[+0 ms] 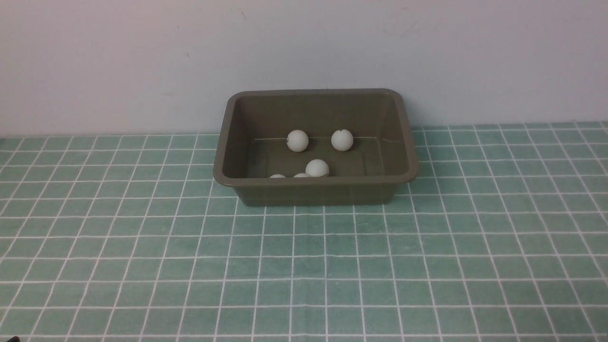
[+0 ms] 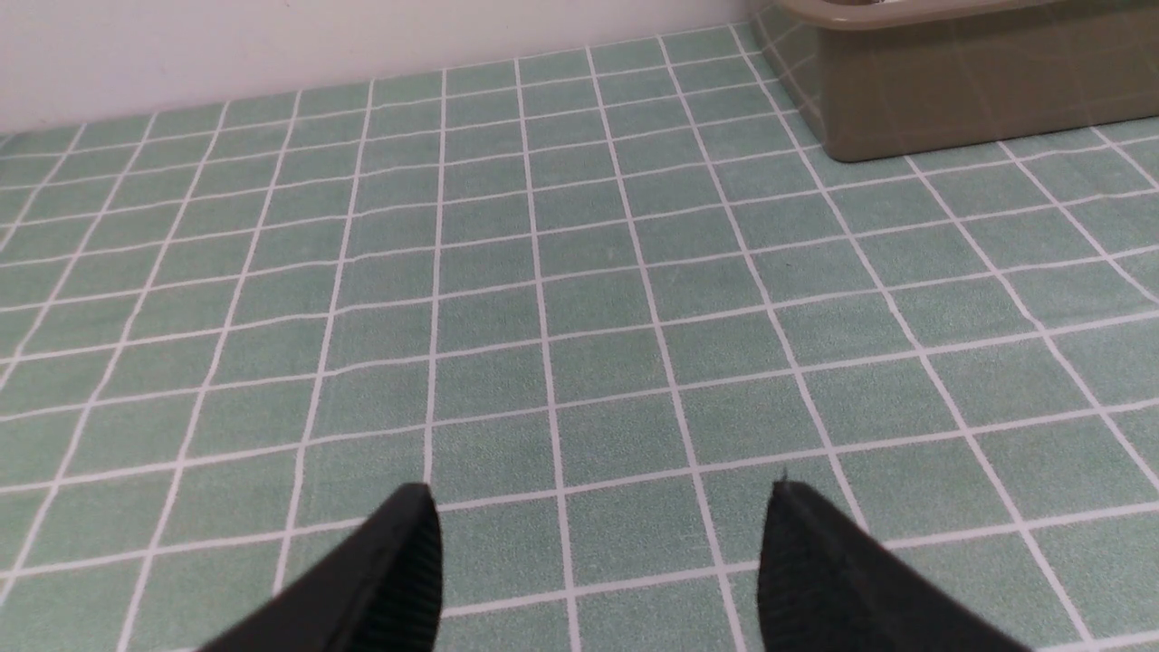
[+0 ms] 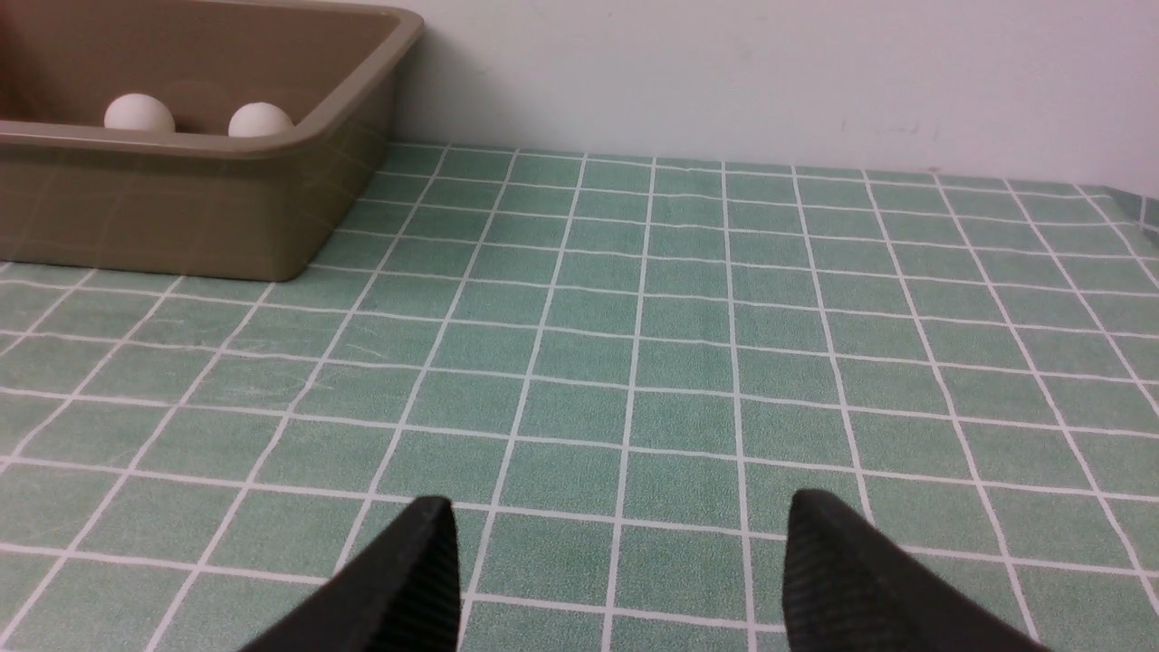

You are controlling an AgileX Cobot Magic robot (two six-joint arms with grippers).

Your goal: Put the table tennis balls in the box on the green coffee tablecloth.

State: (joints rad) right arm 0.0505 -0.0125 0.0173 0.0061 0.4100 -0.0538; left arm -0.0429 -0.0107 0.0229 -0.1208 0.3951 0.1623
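Observation:
The olive-brown box (image 1: 316,192) stands on the green checked tablecloth (image 1: 304,266) near the back wall. Inside it lie white table tennis balls: one with a dark mark (image 1: 298,140), one (image 1: 342,139), one (image 1: 317,168), and two more half hidden behind the front rim (image 1: 278,176) (image 1: 301,175). My left gripper (image 2: 602,507) is open and empty over bare cloth, with the box (image 2: 978,100) away from it. My right gripper (image 3: 620,525) is open and empty over bare cloth; the box (image 3: 181,199) with two balls (image 3: 138,113) (image 3: 260,119) shows far off.
A plain white wall (image 1: 304,57) rises just behind the box. The cloth's edge (image 3: 1132,195) shows at the far side in the right wrist view. Neither arm shows in the front view.

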